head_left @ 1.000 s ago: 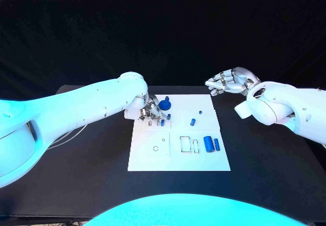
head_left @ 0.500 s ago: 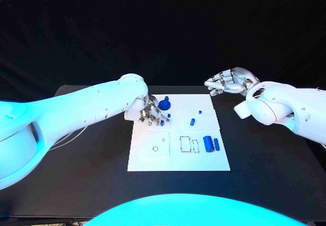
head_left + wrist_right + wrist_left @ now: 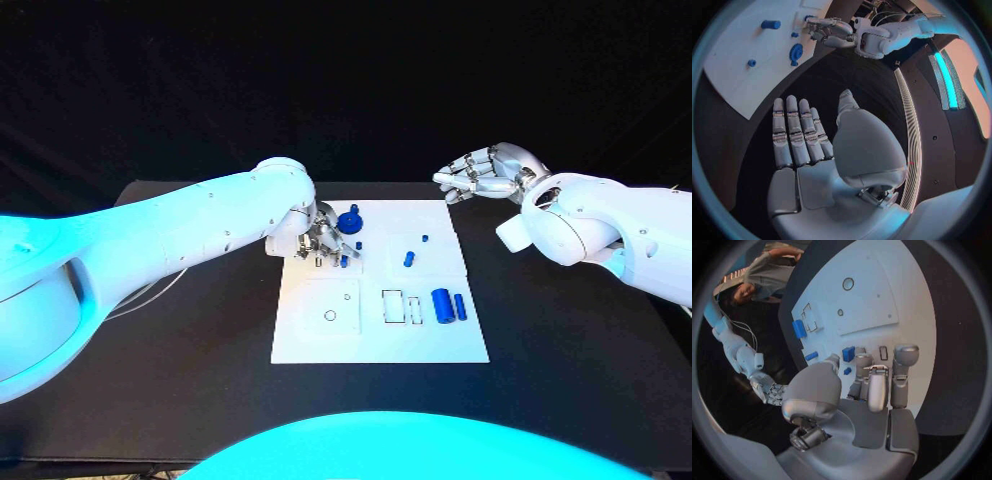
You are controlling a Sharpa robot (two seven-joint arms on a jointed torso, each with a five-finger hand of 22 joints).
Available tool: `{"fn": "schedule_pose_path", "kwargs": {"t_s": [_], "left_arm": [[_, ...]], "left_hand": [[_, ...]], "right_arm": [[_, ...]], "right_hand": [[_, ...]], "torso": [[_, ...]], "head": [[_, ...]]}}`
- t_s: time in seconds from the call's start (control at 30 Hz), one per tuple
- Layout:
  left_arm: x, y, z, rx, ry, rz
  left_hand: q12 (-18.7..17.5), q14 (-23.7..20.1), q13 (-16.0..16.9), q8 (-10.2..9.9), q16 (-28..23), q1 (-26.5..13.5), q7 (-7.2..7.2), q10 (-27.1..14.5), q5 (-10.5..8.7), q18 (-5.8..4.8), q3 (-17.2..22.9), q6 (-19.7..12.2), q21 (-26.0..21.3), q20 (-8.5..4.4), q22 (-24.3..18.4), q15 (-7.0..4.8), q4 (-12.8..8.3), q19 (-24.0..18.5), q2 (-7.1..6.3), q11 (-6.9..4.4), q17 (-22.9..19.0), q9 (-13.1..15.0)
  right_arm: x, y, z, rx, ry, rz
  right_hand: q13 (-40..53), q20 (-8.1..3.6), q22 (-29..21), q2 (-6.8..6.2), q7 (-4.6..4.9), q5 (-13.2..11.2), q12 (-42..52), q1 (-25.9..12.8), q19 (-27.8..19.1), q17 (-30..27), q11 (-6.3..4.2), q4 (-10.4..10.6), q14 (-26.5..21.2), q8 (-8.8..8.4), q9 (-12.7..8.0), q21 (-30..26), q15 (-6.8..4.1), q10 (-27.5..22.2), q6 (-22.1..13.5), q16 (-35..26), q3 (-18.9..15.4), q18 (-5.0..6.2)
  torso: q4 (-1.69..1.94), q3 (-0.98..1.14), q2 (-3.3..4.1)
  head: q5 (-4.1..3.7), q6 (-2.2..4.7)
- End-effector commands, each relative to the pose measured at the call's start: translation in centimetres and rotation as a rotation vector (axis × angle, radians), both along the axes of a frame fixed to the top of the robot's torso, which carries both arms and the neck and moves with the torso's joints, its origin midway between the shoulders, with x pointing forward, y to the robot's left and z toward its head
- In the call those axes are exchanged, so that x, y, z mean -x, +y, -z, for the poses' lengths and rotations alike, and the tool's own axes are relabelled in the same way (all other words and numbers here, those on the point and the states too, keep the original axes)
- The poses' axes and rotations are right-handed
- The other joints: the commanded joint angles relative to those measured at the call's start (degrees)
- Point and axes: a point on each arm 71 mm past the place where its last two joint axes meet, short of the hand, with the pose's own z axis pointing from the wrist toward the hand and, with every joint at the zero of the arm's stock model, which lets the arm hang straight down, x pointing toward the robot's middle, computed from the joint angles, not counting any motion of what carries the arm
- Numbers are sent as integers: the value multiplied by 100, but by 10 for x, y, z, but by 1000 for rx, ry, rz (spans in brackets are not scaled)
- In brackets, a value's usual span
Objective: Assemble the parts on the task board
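Fingers of the left hand (image 3: 323, 238) hover over the task board's (image 3: 378, 340) far left corner, beside small blue parts (image 3: 450, 306); whether they grasp one I cannot tell. Right hand (image 3: 483, 172) hovers off the board's far right corner above the tabletop (image 3: 577, 340), fingers apart, holding nothing.

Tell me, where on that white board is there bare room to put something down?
The board's near strip, below the outlined slots, is bare. Its far left corner is crowded: the left hand hovers among small blue parts.
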Motion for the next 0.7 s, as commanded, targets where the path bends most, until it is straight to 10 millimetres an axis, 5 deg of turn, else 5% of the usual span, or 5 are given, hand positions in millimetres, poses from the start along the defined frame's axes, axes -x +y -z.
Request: {"fn": "schedule_pose_path", "kwargs": {"t_s": [0.03,0.33,0.7], "left_arm": [[0,-2,0,5,-3,3],[1,-4,0,12,5,11],[2,-4,0,10,14,17]], "left_hand": [[16,607,19,-62,80,88,19,-31,5,-12,327,-49,78,16,65,-15,-25,31,-3,-2,1582,105],[8,607,26,-144,80,336,20,-40,4,-11,931,-50,82,17,71,-17,-53,17,-109,-3,1582,141],[10,607,35,-158,80,309,29,-36,0,-12,1033,-37,83,19,73,-13,-33,14,-232,4,1582,153]], "right_arm": [[0,1,0,0,1,-6],[0,1,0,0,4,-8],[0,2,0,0,5,-10]], "right_hand": [[-44,-7,-40,-138,229,-26,-50,-98,-102,-37,41,36,-100,-60,60,-54,19,-100,-49,-87,-2,30],[-48,-4,-40,-125,231,-27,-48,-101,-107,-39,43,35,-105,-59,61,-59,21,-99,-47,-95,8,31],[-48,-4,-40,-125,231,-27,-48,-101,-107,-39,43,35,-105,-59,61,-59,21,-99,-47,-95,8,31]], "torso": [[-1,0,-3],[3,0,0],[2,0,0]], "head": [[-2,1],[-8,1],[-10,1]]}}
